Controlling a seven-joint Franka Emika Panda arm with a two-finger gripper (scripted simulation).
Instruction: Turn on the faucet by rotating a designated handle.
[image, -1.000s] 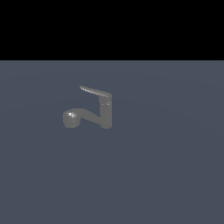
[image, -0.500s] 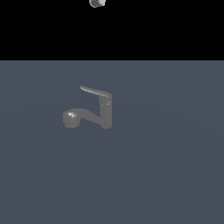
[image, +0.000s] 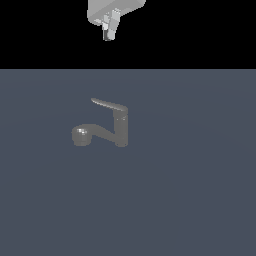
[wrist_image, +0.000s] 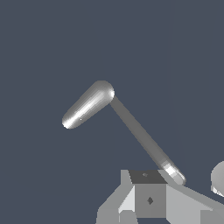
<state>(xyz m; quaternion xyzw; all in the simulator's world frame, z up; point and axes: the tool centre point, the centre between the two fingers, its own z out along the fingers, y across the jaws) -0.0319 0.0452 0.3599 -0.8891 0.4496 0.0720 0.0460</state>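
Surface: we see one flat, plain slate-blue floor (image: 200, 200) filling the lower part of the exterior view.
On it: we find the faucet (image: 120, 131) standing upright, its spout head (image: 80, 135) low near the floor.

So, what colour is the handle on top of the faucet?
Dark grey and metallic, with a pale sheen; the handle shows best in the wrist view, above the faucet.

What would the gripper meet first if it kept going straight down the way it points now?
Probably the handle: the gripper hangs above the faucet, fingers pointing down, and the wrist view looks onto the handle. Depth is unclear, so it might pass beside it and reach the floor.
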